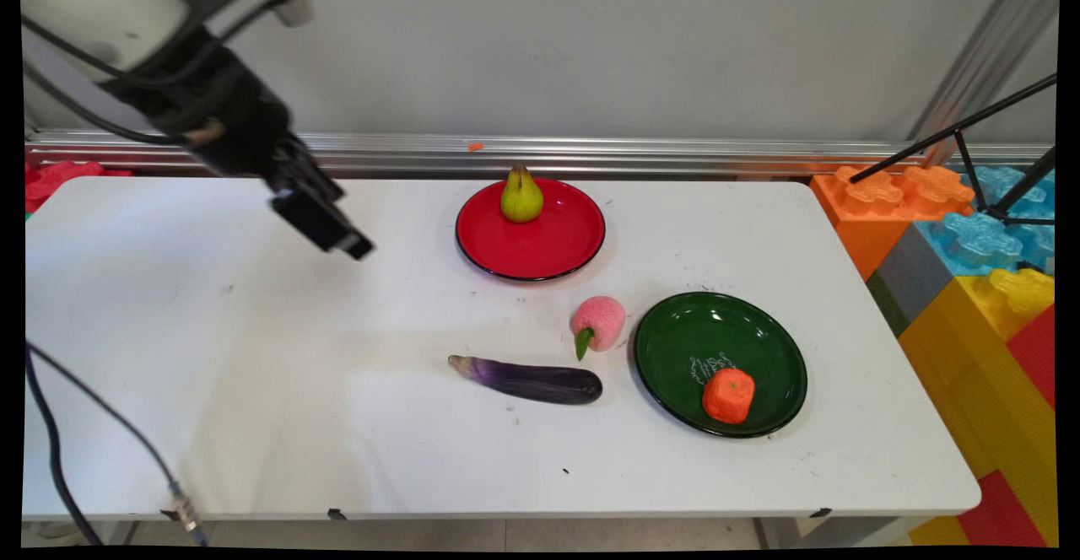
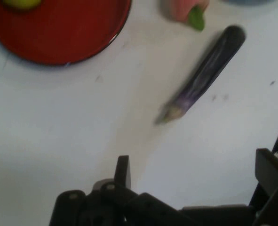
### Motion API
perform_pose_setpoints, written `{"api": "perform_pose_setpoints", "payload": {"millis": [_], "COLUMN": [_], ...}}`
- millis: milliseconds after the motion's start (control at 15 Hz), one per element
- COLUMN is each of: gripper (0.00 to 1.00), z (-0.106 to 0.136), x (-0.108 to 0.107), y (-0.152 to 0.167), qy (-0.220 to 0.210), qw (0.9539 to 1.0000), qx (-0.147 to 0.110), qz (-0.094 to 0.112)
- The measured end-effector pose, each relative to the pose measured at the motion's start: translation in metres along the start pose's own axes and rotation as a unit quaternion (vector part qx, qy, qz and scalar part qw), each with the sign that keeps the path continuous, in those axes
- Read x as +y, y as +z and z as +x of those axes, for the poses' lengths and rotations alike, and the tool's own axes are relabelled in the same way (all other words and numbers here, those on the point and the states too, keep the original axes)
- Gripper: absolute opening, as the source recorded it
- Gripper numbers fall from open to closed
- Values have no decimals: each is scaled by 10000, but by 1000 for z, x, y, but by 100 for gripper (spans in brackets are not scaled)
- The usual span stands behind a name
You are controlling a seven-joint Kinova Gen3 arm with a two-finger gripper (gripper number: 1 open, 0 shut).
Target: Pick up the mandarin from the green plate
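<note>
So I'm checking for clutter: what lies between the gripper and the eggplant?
Nothing: bare white table runs from the open gripper to the eggplant stem in the hand view; the main view agrees.

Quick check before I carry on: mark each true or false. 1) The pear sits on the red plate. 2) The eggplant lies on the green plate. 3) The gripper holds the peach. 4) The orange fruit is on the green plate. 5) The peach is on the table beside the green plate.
1) True: the pear stands on the red plate.
2) False: the eggplant lies on the bare table, left of the green plate.
3) False: the gripper is open, holding nothing, above the table's left part.
4) True: the orange fruit is on it.
5) True: the peach is there.
</note>
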Motion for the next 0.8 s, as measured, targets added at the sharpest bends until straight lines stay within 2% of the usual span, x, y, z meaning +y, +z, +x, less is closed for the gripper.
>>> {"api": "perform_pose_setpoints", "payload": {"millis": [267,600,800], "gripper": [100,100,100], "z": [32,85,110], "x": [26,65,81], "y": [23,61,81], "qy": [66,194,253], "qw": [9997,9984,9976], "qx": [203,413,501], "qz": [-151,-347,-414]}}
